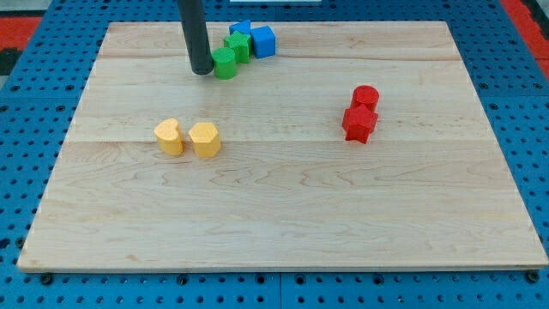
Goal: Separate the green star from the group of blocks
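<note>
A group of blocks sits near the view's top centre: a green block point(226, 63) at the front left, another green block point(238, 46) behind it, a blue cube point(262, 41) to the right and a second blue block point(241, 29) behind. The green one behind is the star; the front one is a cylinder. My tip point(202, 71) rests on the board just left of the front green block, touching or nearly touching it.
Two yellow blocks, a heart point(170, 136) and a rounded one point(205, 139), lie at the left centre. A red cylinder point(365, 97) and a red star point(359, 124) sit together at the right. The wooden board point(283, 232) is edged by blue pegboard.
</note>
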You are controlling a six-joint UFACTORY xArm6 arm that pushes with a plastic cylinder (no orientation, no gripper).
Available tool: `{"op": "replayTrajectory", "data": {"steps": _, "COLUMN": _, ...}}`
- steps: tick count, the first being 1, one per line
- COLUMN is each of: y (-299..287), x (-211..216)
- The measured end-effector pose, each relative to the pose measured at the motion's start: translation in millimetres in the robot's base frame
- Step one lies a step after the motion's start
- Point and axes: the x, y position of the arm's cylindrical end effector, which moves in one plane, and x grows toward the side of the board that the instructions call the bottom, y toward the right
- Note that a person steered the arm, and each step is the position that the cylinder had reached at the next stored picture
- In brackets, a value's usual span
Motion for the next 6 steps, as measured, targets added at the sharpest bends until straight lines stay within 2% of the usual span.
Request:
{"op": "replayTrajectory", "data": {"steps": 3, "y": 4, "x": -63}}
{"op": "replayTrajectory", "data": {"steps": 4, "y": 85, "x": -48}}
{"op": "replayTrajectory", "data": {"steps": 5, "y": 138, "x": 16}}
{"op": "replayTrajectory", "data": {"steps": 6, "y": 186, "x": 39}}
